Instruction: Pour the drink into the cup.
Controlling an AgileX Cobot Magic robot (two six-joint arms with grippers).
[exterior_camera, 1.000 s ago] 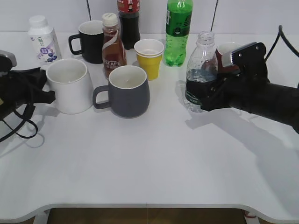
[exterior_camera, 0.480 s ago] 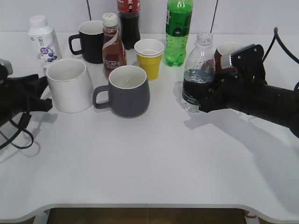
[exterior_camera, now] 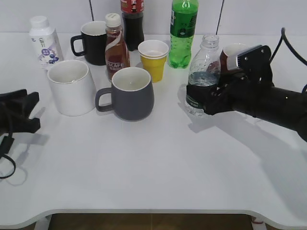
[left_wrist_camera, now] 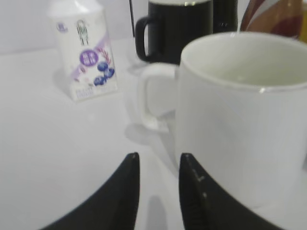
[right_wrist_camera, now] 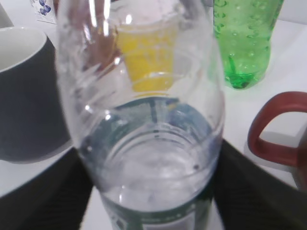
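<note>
The drink, a clear ribbed water bottle [exterior_camera: 204,72] with a dark green label and no cap, stands upright at the right, partly full. My right gripper [exterior_camera: 197,99] is opening around its lower body; in the right wrist view the bottle [right_wrist_camera: 148,120] fills the frame between the dark fingers [right_wrist_camera: 43,191]. The cup, a large white mug [exterior_camera: 72,87], stands at the left, empty. My left gripper [exterior_camera: 24,112] is open and empty, to the left of the mug and apart from it. In the left wrist view the mug [left_wrist_camera: 240,120] is just beyond my gripper [left_wrist_camera: 158,160], handle toward it.
A dark grey mug [exterior_camera: 132,93] stands between cup and bottle. Behind are a yellow paper cup [exterior_camera: 153,57], a brown coffee bottle [exterior_camera: 115,45], a black mug [exterior_camera: 93,42], a white milk bottle [exterior_camera: 44,40], a green soda bottle [exterior_camera: 182,31] and a red mug [exterior_camera: 232,50].
My left gripper has drawn back leftward from the white mug, which stays in place. My right gripper has shifted slightly left with the bottle.
</note>
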